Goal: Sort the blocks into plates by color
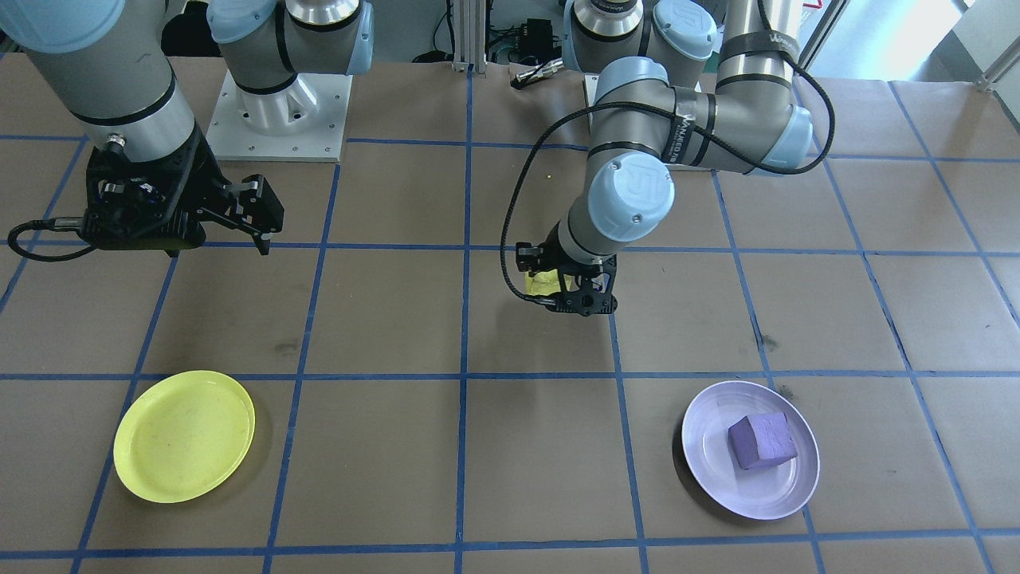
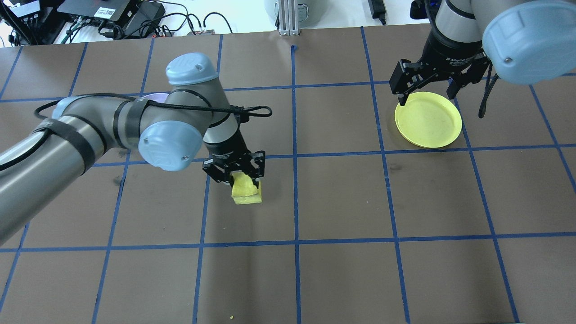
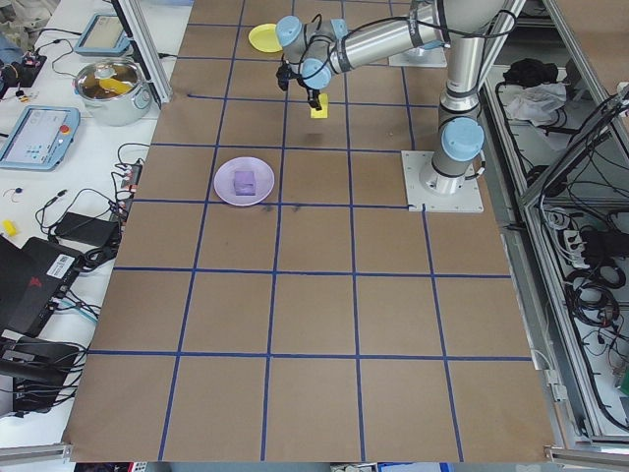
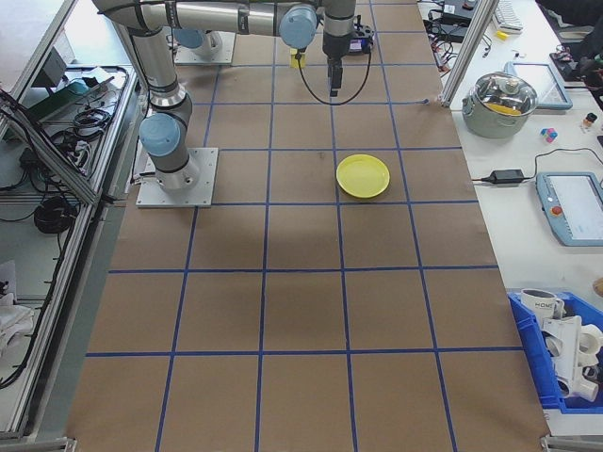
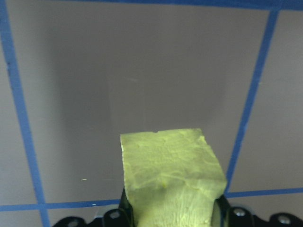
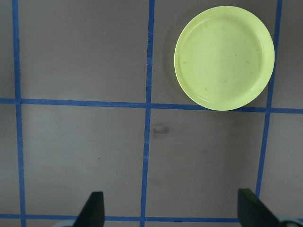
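Note:
My left gripper [image 2: 238, 174] is shut on the yellow block [image 2: 246, 191], near the table's middle; the left wrist view shows that block [image 5: 170, 175] squeezed between the jaws, with bare table beyond it. The purple block [image 1: 761, 441] lies in the lavender plate [image 1: 712, 478], which the left arm mostly hides in the overhead view. The yellow plate [image 1: 183, 434] holds nothing. On my side of it hangs my right gripper [image 2: 427, 92], open, and the right wrist view shows the yellow plate [image 6: 224, 57] below with nothing between the fingertips [image 6: 94, 208].
Blue tape lines divide the brown table into squares. The arms' white base plates [image 1: 279, 119] sit at the robot's edge. Side benches beside the table carry a metal pot [image 3: 113, 84], tablets and cables. A blue bin [image 4: 565, 353] stands at the right end.

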Controlling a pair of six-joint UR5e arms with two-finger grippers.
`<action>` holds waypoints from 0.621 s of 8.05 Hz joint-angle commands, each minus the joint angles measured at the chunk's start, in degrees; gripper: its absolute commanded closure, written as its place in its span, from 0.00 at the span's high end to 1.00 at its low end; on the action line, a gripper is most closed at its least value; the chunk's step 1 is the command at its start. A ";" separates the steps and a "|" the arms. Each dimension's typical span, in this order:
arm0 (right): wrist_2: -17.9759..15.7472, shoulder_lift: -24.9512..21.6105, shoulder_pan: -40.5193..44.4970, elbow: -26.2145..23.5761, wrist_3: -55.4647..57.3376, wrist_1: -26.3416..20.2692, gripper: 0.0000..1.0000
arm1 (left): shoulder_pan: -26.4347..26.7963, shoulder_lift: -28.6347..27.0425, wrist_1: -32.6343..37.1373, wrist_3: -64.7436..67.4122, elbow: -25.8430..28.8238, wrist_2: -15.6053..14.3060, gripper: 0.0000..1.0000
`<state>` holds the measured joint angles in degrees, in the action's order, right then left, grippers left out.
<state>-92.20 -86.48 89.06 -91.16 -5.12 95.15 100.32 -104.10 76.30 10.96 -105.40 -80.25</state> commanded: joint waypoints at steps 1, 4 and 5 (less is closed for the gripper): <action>-0.08 0.00 -0.02 0.01 -2.09 -0.06 1.00 | 9.87 -6.53 -0.28 15.71 11.23 3.06 0.17; 0.01 0.00 -1.86 -0.07 -1.73 -0.06 1.00 | 13.76 -10.59 -1.24 25.22 13.12 7.54 0.17; 0.09 0.00 -2.74 -0.07 -1.91 -0.14 1.00 | 14.20 -10.59 -1.33 25.51 13.12 7.73 0.17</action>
<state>-92.23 -86.49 87.89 -91.22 -6.81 95.09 113.18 -113.83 75.39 33.40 -92.79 -74.34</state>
